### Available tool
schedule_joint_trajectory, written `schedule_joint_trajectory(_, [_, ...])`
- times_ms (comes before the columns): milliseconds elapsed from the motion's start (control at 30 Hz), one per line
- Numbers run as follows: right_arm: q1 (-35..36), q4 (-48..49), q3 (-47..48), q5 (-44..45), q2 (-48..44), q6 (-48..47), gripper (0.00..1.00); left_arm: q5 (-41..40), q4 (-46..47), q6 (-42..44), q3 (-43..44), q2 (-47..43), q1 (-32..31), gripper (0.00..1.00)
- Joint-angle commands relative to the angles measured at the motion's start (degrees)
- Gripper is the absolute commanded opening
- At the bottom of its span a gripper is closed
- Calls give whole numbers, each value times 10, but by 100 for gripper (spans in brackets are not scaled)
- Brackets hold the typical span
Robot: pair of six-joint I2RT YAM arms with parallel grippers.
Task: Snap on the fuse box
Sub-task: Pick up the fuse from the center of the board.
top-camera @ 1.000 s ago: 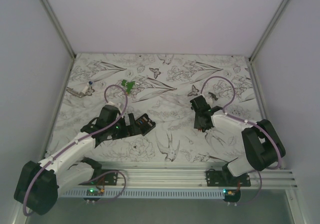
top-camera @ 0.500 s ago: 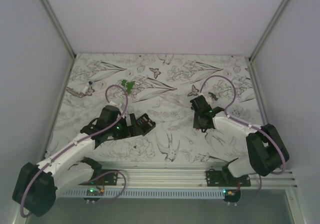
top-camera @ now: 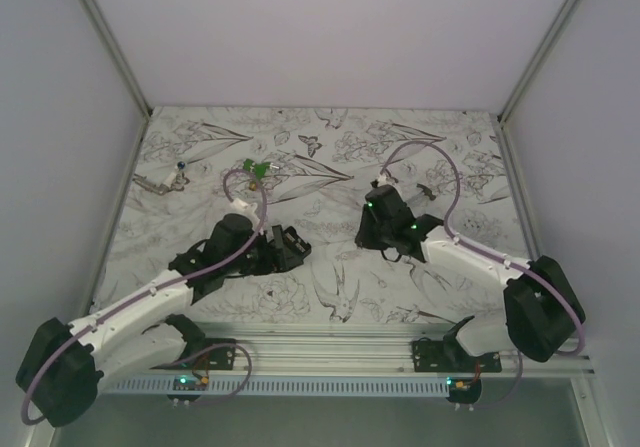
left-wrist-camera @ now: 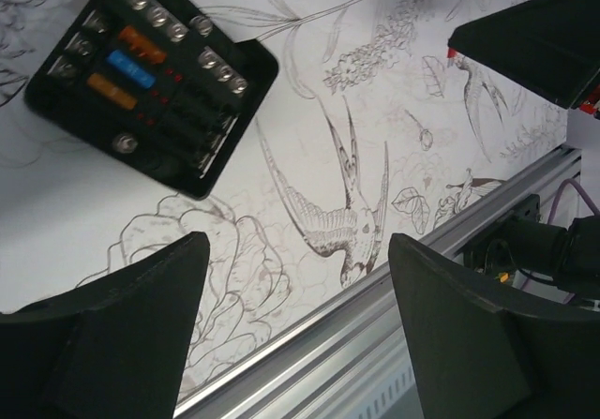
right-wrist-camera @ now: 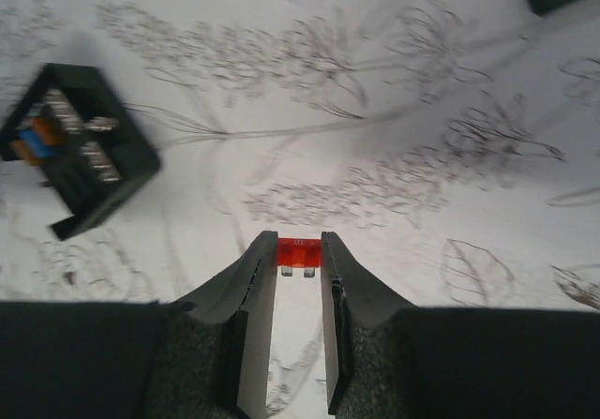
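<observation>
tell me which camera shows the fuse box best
Left wrist: the fuse box lies sharp and large, orange and blue fuses readable. Right wrist shows it blurred at the left edge; top external shows it tiny.

The fuse box (left-wrist-camera: 150, 82) is black plastic with a faint sheen; its screw heads are bright metal and its small inserts are orange and blue plastic. The table (left-wrist-camera: 309, 91) cover is white, matt and smooth, printed with thin grey line drawings; cloth or paper, I cannot tell. The rail (left-wrist-camera: 356, 344) is pale brushed metal with grooves. The left fingers (left-wrist-camera: 122, 335) are matt black plastic. The right fingers (right-wrist-camera: 251, 288) are matt dark plastic, and the fuse (right-wrist-camera: 299, 251) is translucent red plastic
</observation>
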Motion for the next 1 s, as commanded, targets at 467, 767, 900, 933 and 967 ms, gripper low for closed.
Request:
schedule_joint_trajectory(467, [75,160,42,-67,17,129,28,-221,194,-22,43,80,-149,48])
schedule_joint_trajectory(767, [96,192,44,-77,18,162,28,-248,219,-19,50,91,-159,35])
schedule_joint_trajectory(900, [103,197,44,-81,23,166,28,-255,222,-19,51,91,-161,29])
schedule_joint_trajectory(933, [104,200,42,-83,24,168,28,-257,222,-18,52,92,-161,28])
schedule_joint_trajectory(967, [105,203,42,-85,24,170,28,-259,222,-17,52,93,-161,27])
